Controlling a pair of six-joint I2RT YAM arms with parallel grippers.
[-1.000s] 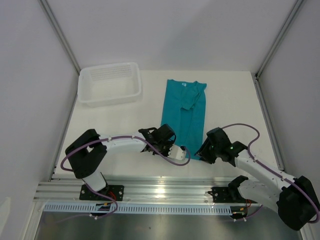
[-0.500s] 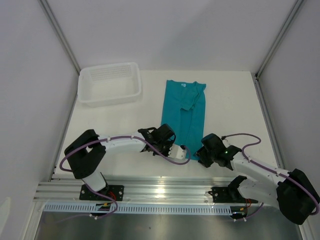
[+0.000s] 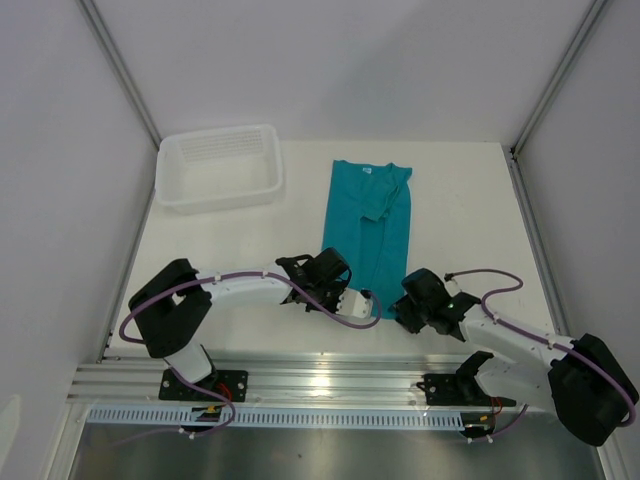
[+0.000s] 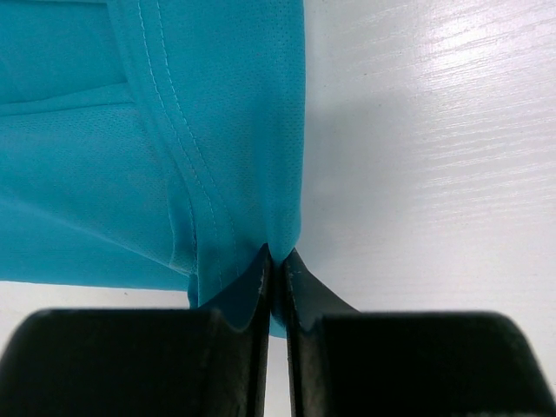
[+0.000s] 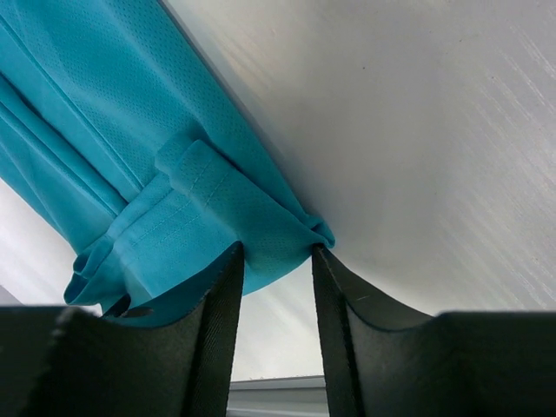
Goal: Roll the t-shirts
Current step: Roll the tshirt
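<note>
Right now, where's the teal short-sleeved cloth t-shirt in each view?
Top external: the teal cloth t-shirt lies at centre, a long folded strip.
Left wrist: upper left, with its corner pinched in the left gripper.
Right wrist: upper left, with its corner between the fingers of the right gripper.
Shared landmark: the white tabletop, showing right of the shirt in all three.

The t-shirt lies on the table, right of the tray

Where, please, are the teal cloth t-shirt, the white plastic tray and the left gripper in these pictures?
teal cloth t-shirt [image 3: 360, 235]: top view, middle of the cloth.
white plastic tray [image 3: 222, 198]: top view, its near wall.
left gripper [image 4: 278, 257]: left wrist view, between its fingertips.
</note>
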